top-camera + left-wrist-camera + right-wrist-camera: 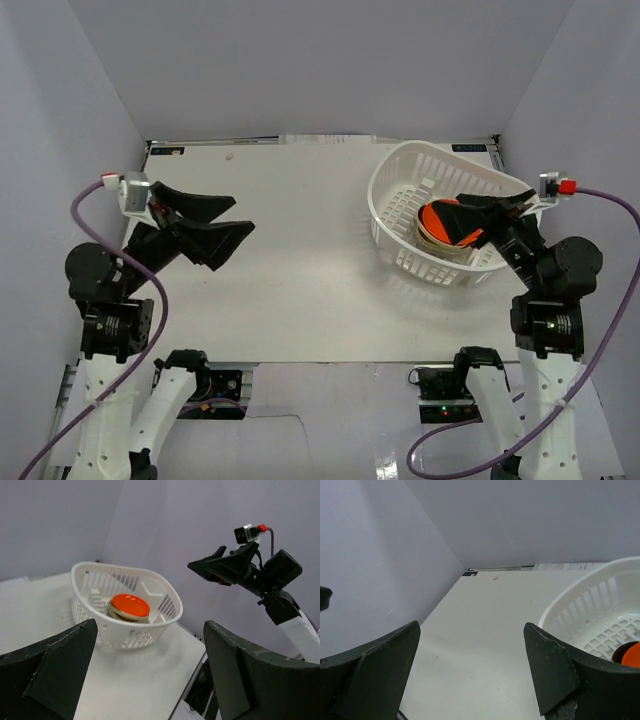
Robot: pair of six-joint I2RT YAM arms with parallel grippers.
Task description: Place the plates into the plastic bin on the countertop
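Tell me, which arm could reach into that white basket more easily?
The right. The right gripper hangs open over the plastic bin, beside the orange plate; the left gripper sits far across the countertop.

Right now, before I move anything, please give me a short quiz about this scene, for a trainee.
1. True or false: the left end effector is holding a plate.
2. What colour is the top plate in the plastic bin? A green, B orange, C purple.
3. Fill in: the right end effector is ___ (open or shut).

Key: 1 false; 2 B; 3 open.
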